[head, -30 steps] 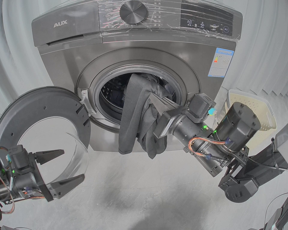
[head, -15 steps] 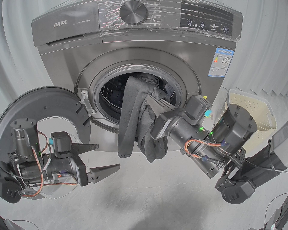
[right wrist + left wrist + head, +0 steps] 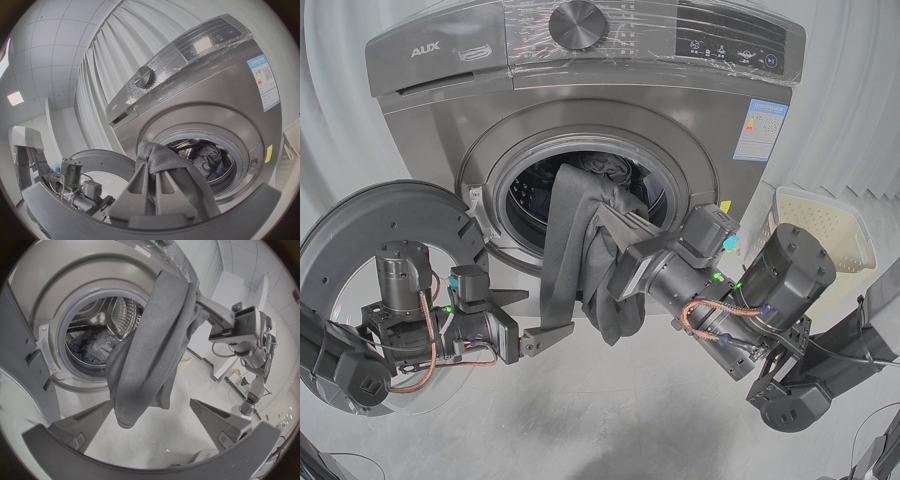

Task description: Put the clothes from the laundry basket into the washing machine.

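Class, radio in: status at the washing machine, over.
Right gripper shut on grey garment at drum mouth. Left gripper open at its hanging end. Door open.

- Right arm angled up toward the washing machine's drum opening [image 3: 531, 187], wrist about level; right gripper [image 3: 604, 210] just in front of the opening, fingers pinched together on a dark grey garment [image 3: 569, 250].
- Left arm low, below and to the left of the opening, wrist tilted downward; left gripper [image 3: 549, 309] with fingers spread apart at the garment's hanging end.

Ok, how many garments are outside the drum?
1: the grey garment, hanging before the washing machine in the right gripper. The basket shows none, though part is hidden.
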### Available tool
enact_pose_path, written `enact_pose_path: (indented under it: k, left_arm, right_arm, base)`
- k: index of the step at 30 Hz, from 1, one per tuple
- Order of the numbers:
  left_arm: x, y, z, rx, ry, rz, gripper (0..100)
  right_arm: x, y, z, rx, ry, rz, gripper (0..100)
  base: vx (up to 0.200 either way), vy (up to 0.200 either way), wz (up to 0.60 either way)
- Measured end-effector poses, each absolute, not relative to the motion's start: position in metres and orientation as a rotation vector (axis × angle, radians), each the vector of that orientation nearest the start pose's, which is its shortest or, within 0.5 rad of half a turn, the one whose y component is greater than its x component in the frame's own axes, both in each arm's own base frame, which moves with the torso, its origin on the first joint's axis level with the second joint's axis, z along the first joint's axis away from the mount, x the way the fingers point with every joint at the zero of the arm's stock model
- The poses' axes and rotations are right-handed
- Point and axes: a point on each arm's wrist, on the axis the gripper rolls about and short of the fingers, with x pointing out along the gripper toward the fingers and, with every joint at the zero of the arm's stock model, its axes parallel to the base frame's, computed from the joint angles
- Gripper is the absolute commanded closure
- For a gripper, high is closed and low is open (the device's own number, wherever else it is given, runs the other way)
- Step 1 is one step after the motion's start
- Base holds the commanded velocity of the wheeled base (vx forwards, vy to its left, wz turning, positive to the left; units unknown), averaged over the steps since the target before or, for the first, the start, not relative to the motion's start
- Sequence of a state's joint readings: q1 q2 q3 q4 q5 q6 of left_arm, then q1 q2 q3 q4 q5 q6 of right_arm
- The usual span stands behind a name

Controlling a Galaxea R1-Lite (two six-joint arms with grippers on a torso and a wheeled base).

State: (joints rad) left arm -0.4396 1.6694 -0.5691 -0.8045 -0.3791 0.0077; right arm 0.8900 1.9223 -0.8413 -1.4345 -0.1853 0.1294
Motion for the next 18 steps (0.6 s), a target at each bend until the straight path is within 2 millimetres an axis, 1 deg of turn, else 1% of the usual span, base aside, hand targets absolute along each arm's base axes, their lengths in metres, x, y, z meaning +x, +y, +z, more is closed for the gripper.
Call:
enact_pose_path:
  k: [4, 14, 15, 18]
  left_arm:
    - [0.253, -0.128, 0.144, 0.016, 0.286, -0.808, 0]
    - [0.282, -0.139, 0.128, 0.018, 0.227, -0.756, 0]
    - [0.285, -0.139, 0.127, 0.016, 0.218, -0.75, 100]
    - [0.29, -0.141, 0.125, 0.012, 0.188, -0.733, 100]
  right_arm:
    - [0.221, 0.269, 0.198, 0.309, -0.264, 0.722, 100]
    - [0.219, 0.269, 0.197, 0.307, -0.257, 0.727, 100]
    - [0.219, 0.269, 0.196, 0.306, -0.257, 0.728, 100]
    - [0.218, 0.269, 0.196, 0.308, -0.258, 0.728, 100]
  base:
    - [0.0, 0.0, 0.0]
    - [0.0, 0.0, 0.0]
    - [0.0, 0.0, 0.0]
    - [0.0, 0.0, 0.0]
